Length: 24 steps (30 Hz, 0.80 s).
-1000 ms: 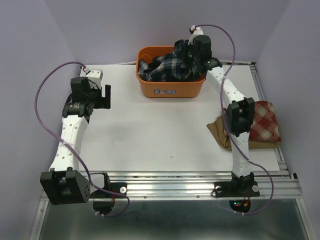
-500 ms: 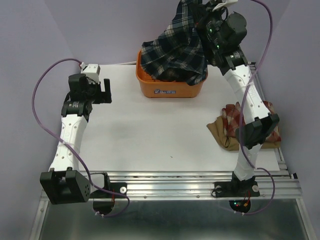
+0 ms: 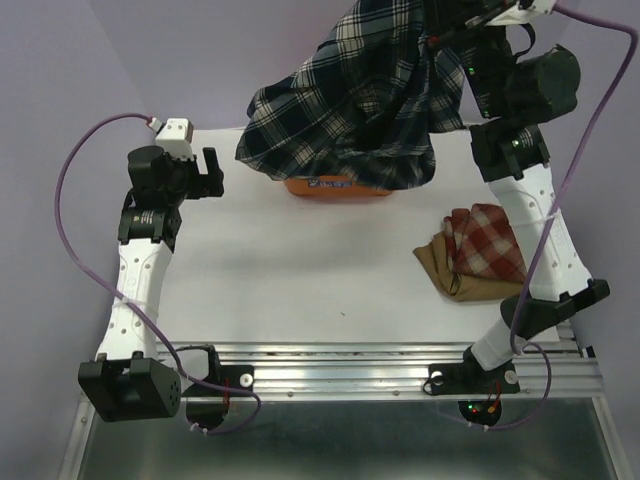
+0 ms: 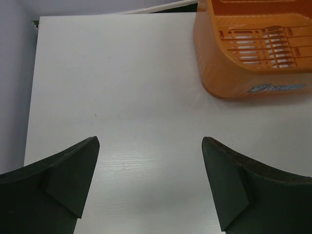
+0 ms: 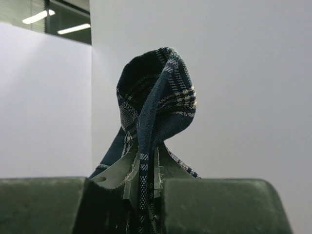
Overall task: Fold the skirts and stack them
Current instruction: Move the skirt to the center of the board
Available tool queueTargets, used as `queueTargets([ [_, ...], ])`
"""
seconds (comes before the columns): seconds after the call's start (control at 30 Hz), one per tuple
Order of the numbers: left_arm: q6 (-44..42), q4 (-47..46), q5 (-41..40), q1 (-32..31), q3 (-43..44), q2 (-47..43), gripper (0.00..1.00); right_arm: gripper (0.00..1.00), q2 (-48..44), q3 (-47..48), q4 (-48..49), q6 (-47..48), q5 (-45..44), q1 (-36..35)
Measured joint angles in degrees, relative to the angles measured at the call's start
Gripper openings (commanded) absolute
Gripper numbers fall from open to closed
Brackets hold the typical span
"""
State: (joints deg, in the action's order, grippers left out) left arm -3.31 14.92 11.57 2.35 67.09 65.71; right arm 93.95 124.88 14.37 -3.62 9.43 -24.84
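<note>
Clamping the navy plaid skirt [image 3: 350, 110], your right gripper [image 5: 146, 192] is dangling it over the orange basket [image 3: 335, 187]; your empty, wide-open left gripper [image 3: 212, 172] is sitting nearer its hem.

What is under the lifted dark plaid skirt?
The orange basket: only its front wall shows below the skirt. From above, the cloth covers its rim and inside, so any contents cannot be seen.

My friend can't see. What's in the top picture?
The right pincer holds a navy-green-white plaid pleated skirt high over the orange plastic basket. A red-and-white plaid skirt lies on a tan skirt at right; the left pincer is open.
</note>
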Motion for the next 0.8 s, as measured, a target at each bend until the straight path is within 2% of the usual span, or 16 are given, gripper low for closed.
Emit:
queueTargets([
  [0.2,0.48,-3.13,1.31,0.0,-0.92,-1.09,0.99,0.01,-4.66,-2.14,3.1,-0.85,2.91,0.07],
  [0.27,0.48,-3.98,1.49,0.0,-1.9,-2.12,0.99,0.01,-8.48,-7.32,3.23,-1.55,4.37,0.07],
  [0.53,-2.75,-5.73,3.98,0.0,-4.79,-7.23,0.98,0.01,-24.04,-41.46,-2.12,-2.19,12.5,-0.02],
  [0.7,-7.67,-3.91,8.28,0.0,-7.89,-11.39,0.96,0.01,-24.63,-60.11,-7.06,1.07,15.91,-2.82],
  [0.8,-11.65,-1.33,11.06,0.0,-9.57,-13.05,0.95,0.01,-21.7,-65.99,-8.61,2.82,16.74,-5.2],
])
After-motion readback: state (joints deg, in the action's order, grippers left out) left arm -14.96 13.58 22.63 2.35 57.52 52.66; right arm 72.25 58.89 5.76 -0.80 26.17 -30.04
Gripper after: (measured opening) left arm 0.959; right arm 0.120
